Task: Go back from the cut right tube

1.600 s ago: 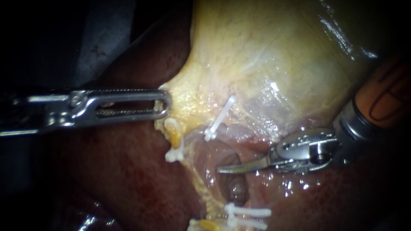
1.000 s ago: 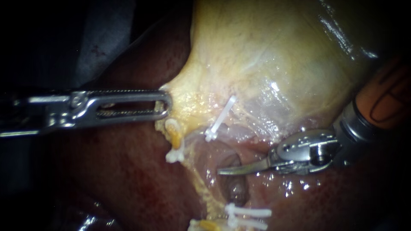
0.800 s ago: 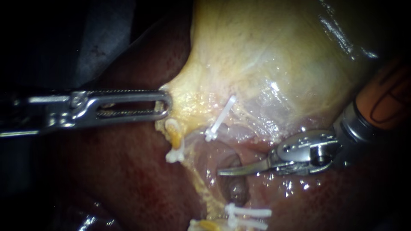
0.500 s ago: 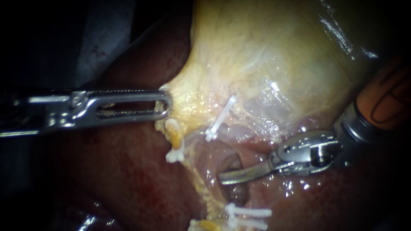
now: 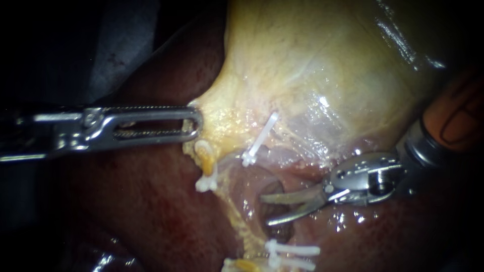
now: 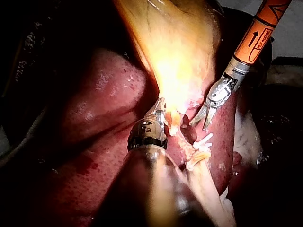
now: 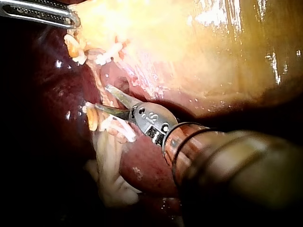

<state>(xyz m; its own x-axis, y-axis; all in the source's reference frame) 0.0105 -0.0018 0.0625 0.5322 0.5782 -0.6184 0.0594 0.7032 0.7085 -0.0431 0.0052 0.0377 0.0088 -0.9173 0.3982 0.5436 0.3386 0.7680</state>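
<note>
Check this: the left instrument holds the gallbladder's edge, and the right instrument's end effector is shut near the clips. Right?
No. The right instrument's end effector is open, near the clips: the endoscope view shows a gap between its blades. The left instrument does hold the gallbladder's edge.

Clipped tube end [image 5: 241,265] below the gallbladder [image 5: 312,65] cut by the edge; left instrument's [image 5: 194,123] shaft lost in darkness.

Left instrument [image 5: 194,122]: shaft runs level from the left, jaws lying together, apparently clamped on the gallbladder [image 5: 302,65] edge. Right instrument [image 5: 266,210]: enters from the right, jaws parted, tips pointing left, gripping nothing.
</note>
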